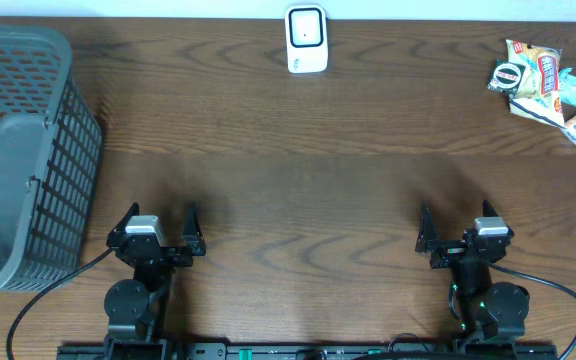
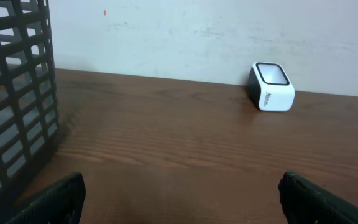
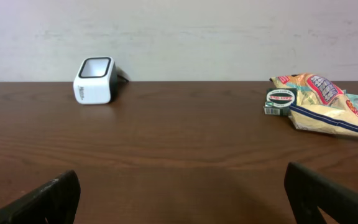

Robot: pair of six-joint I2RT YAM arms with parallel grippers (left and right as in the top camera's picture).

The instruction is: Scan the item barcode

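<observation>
I have the brown wooden table [image 1: 298, 190] filling my overhead view. On its left side sits a dark grey mesh basket [image 1: 18, 160], its near wall just beside my left arm. Both arms sit at the near edge, well apart from each other. The left gripper [image 1: 162, 212] is spread wide, with only bare wood between its fingers [image 2: 55, 200]. The right gripper [image 1: 455, 212] is likewise released and empty. The items to scan, a heap of snack packets [image 1: 543, 85], lie at the far right corner, well apart from either gripper, with a yellow bag the plainest among them. The white barcode scanner [image 1: 306, 39] stands at the far edge near the middle, its dark window tilted upward. A small round green-and-white item [image 3: 281, 98] touches the yellow bag's left side
</observation>
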